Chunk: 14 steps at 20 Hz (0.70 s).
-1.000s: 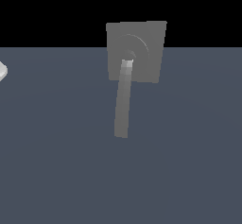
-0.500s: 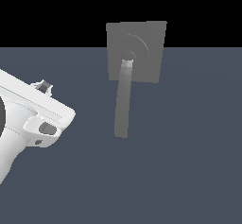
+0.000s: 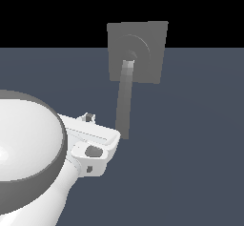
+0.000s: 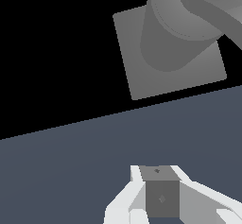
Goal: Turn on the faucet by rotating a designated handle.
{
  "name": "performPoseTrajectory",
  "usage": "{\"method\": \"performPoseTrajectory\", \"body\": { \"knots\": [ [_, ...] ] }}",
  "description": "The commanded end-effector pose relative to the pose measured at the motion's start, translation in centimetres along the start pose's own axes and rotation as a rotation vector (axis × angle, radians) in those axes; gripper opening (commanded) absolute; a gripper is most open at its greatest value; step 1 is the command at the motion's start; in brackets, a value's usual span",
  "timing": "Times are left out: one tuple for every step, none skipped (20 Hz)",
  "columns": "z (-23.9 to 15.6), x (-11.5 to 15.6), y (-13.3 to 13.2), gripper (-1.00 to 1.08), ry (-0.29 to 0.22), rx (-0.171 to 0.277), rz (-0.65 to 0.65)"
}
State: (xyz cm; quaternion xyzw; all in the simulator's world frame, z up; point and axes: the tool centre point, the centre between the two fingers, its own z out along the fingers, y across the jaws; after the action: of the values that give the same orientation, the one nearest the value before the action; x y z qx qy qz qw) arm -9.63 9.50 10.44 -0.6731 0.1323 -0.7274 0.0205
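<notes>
The faucet [image 3: 147, 41] is a matte grey square plate with ring ridges, standing at the back of the exterior view. The handle [image 3: 125, 101], a long grey bar, runs from the plate's centre down toward the front. My gripper [image 3: 113, 141] sits on the white hand just to the exterior view's left of the handle's free end, close to it; I cannot tell if they touch. In the wrist view the faucet plate [image 4: 142, 62] and part of the handle [image 4: 215, 12] show beyond my gripper [image 4: 162, 197], whose fingers stand together with no gap and hold nothing.
The glossy white arm [image 3: 28, 144] fills the exterior view's lower left. The dark blue-grey floor [image 3: 190, 163] stretches around the faucet. Black background lies behind the plate.
The arm has come in from the exterior view's left and its hand now sits beside the handle's free end. The faucet and the handle have not moved.
</notes>
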Motion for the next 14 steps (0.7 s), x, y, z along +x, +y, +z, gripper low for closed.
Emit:
{"method": "performPoseTrajectory", "body": {
  "knots": [
    [-0.2,-0.7,2.1,-1.00,-0.024,-0.032,-0.086],
    [-0.3,-0.9,2.8,-1.00,-0.031,-0.042,-0.111],
    [-0.4,-1.0,3.3,-1.00,-0.037,-0.050,-0.131],
    [-0.4,-1.1,3.8,-1.00,-0.042,-0.057,-0.148],
    [-0.5,-1.2,4.1,-1.00,-0.045,-0.062,-0.161],
    [-0.5,-1.3,4.3,-1.00,-0.048,-0.065,-0.171],
    [-0.5,-1.3,4.5,-1.00,-0.050,-0.068,-0.176],
    [-0.5,-1.3,4.5,-1.00,-0.050,-0.068,-0.178],
    [-0.5,-1.3,4.5,-1.00,-0.050,-0.068,-0.178],
    [-0.5,-1.3,4.5,-1.00,-0.050,-0.068,-0.178],
    [-0.5,-1.3,4.5,-1.00,-0.050,-0.068,-0.178],
    [-0.5,-1.3,4.5,-1.00,-0.049,-0.068,-0.176],
    [-0.5,-1.2,4.8,-1.00,-0.049,-0.068,-0.176],
    [-0.5,-1.1,5.1,-1.00,-0.049,-0.068,-0.176]
  ]
}}
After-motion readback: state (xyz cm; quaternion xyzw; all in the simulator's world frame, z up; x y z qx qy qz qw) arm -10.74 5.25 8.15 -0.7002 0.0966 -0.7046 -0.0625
